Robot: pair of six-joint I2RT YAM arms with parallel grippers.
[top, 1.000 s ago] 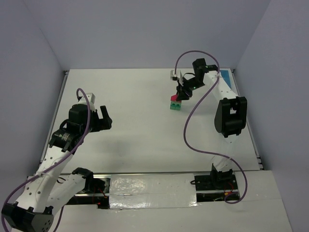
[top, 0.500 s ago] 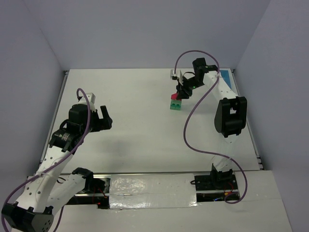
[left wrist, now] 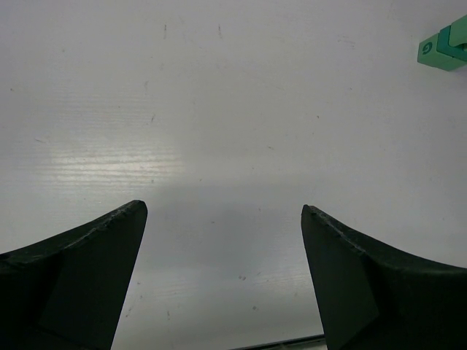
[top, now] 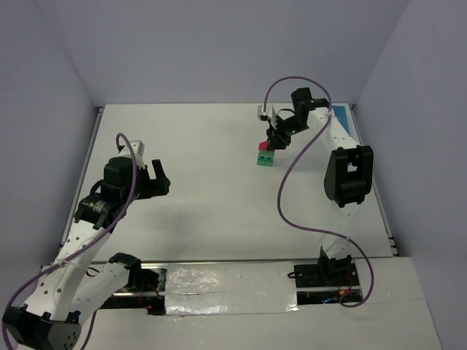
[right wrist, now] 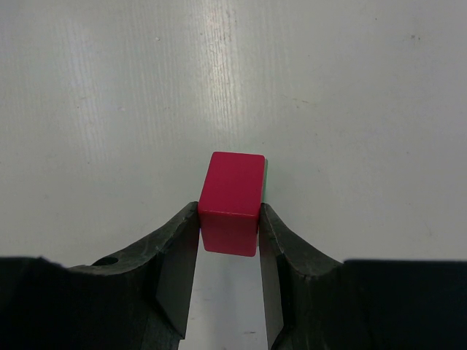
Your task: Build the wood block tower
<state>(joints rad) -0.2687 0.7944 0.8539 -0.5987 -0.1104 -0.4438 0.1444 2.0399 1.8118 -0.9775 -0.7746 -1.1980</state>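
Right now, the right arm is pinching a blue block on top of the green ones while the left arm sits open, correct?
Not blue: the right wrist view shows the right gripper pinching a red block. It does sit above the green blocks, and the left gripper is open.

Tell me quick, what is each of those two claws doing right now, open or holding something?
Left gripper: open, nothing between its fingers.
Right gripper: closed on the red block.
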